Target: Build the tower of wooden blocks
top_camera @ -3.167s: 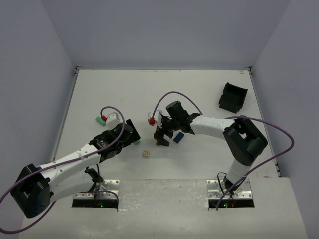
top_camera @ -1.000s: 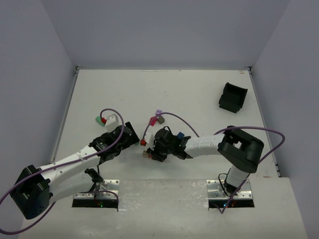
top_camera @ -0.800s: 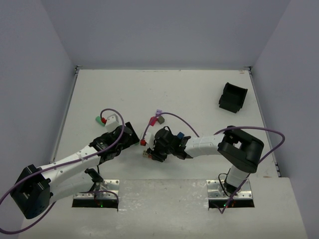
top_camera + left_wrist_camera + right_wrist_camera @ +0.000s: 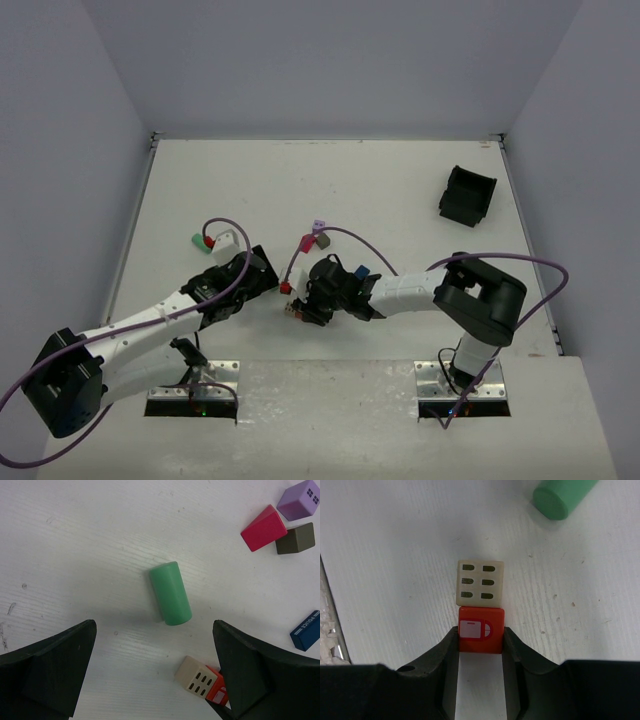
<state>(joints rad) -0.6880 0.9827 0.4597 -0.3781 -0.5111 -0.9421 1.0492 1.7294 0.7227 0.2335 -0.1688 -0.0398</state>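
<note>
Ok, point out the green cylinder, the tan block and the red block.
green cylinder [image 4: 170, 593], left wrist view, middle of its curved side.
tan block [image 4: 480, 582], right wrist view, centre of its windowed face.
red block [image 4: 481, 631], right wrist view, centre of its labelled face.

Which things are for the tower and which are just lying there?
Wooden blocks for the tower: green cylinder, tan windowed cube, red block, pink wedge, purple cube, grey-brown cube, blue block.
Just lying about: black plastic bin.
</note>
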